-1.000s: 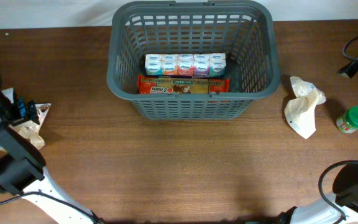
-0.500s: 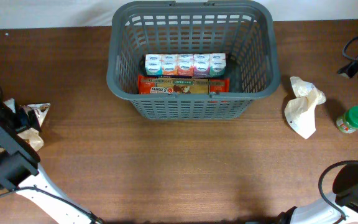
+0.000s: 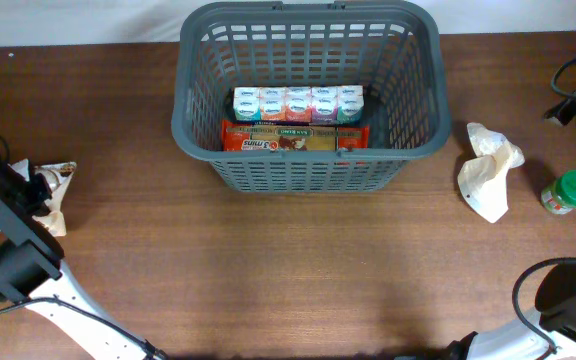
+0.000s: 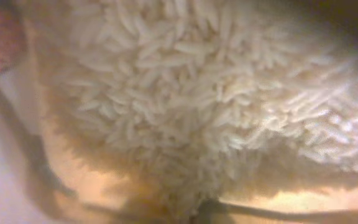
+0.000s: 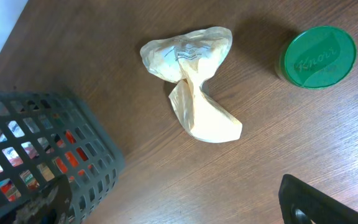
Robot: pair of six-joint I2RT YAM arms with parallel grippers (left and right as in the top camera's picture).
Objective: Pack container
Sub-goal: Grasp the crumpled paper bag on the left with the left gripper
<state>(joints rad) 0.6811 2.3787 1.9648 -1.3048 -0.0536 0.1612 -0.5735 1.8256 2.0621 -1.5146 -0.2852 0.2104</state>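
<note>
Cannot tell grip of left tool [image 3: 34,189], pressed against grainy rice pouch [image 4: 197,93]. Fingers spread wide on right tool [image 5: 179,202], beside slotted plastic basket [image 5: 73,124].

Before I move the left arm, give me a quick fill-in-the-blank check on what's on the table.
1. The jar beside the crumpled bag has a ____ lid.
2. The red box lies ____ the basket.
3. The left wrist camera shows mostly grains of ____.
Missing: green; inside; rice.
</note>
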